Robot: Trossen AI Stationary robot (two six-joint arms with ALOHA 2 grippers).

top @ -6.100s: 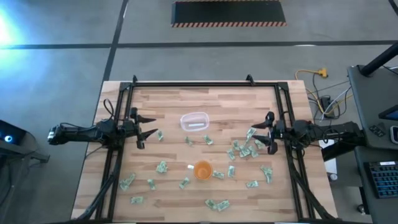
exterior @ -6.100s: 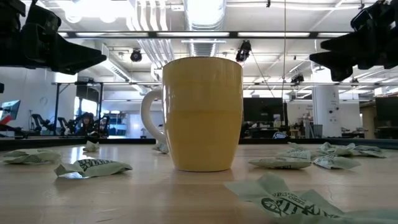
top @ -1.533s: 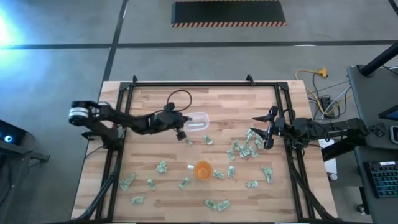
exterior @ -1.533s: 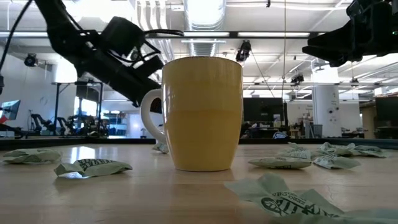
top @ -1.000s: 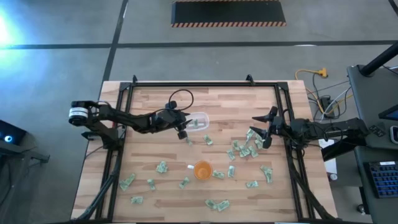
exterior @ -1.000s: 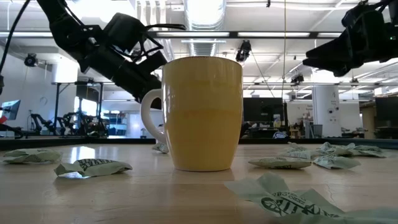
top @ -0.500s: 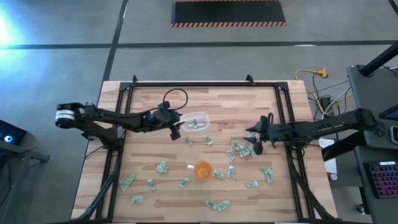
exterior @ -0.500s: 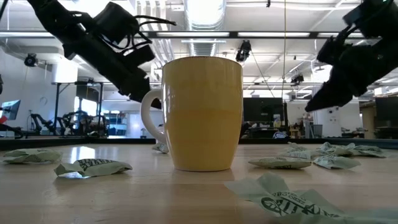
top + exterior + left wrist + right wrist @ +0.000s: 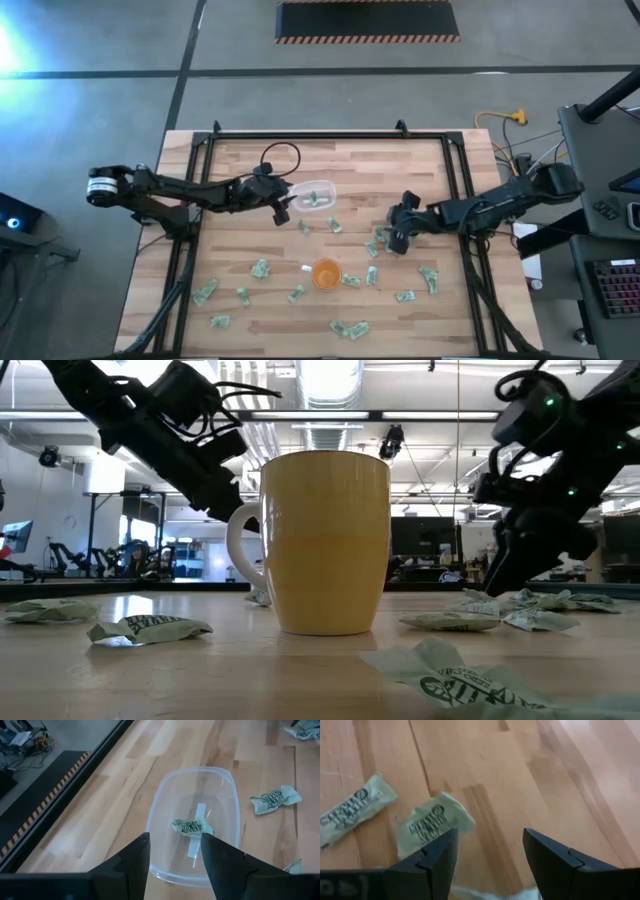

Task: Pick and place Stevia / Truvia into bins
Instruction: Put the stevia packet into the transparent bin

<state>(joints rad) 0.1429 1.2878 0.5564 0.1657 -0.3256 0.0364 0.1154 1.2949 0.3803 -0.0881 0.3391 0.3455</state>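
The clear bin [image 9: 313,195] stands on the table at centre-left, with one green-white sachet [image 9: 192,826] lying flat on its floor. My left gripper [image 9: 175,845] is open. It hovers just left of the bin [image 9: 192,825] and holds nothing. Many Stevia sachets [image 9: 400,240] lie flat across the table, some in a cluster at the right. My right gripper [image 9: 490,860] stands open over that cluster, tipped downward. One sachet [image 9: 430,827] lies just ahead of its fingers and another [image 9: 355,817] beside that.
A yellow cup [image 9: 326,272] stands near the table's middle and fills the low view [image 9: 325,540]. More sachets lie near the front edge [image 9: 348,327] and at the front left [image 9: 205,292]. A black frame [image 9: 190,200] runs around the tabletop.
My left gripper has come from the table's left edge toward the bin, and a sachet now shows in the bin. My right gripper has come from the right edge toward the table's middle. It has sunk and tipped downward over the sachet cluster.
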